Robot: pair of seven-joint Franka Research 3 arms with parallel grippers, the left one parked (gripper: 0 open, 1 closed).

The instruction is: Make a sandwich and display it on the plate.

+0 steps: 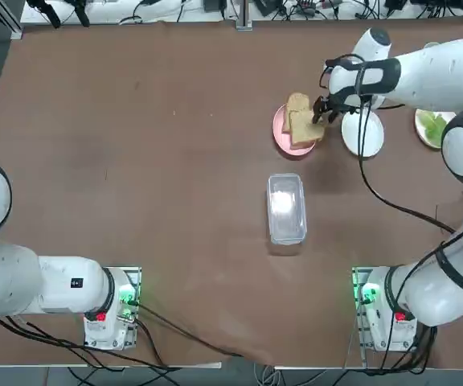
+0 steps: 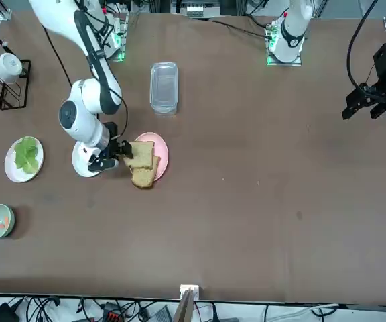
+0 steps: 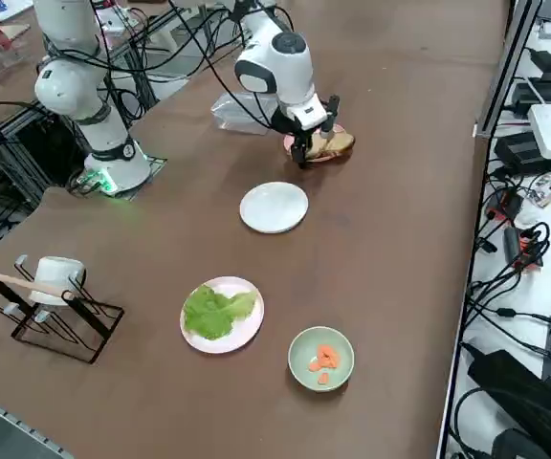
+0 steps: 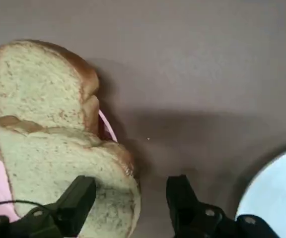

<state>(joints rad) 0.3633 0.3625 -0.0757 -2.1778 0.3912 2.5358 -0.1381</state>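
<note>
nothing assembled yet: two toast slices (image 1: pixel 302 121) lie overlapped on the pink plate (image 1: pixel 280 129), white plate (image 1: pixel 362 133) bare just right of it, lettuce (image 3: pixel 214 311) and carrot bits (image 3: pixel 324 360) untouched. right gripper (image 4: pixel 128 201), fingers apart, straddles the nearer slice's edge; no grip

The table (image 1: pixel 135 161) is plain dark brown. 2 tan toast slices (image 1: pixel 302 121) with darker brown crusts and a fine speckled crumb lie on a pink plate (image 1: pixel 279 129), beside a plain white plate (image 1: pixel 363 135) and a clear, colourless container (image 1: pixel 287 207). Green lettuce (image 3: pixel 213 311) sits on a white plate with a pinkish rim (image 3: pixel 247 334), orange carrot bits (image 3: pixel 323 360) in a pale-green bowl (image 3: pixel 299 348), and the right gripper (image 4: pixel 130 198) has black fingers (image 4: pixel 78 201) on a white arm.
</note>
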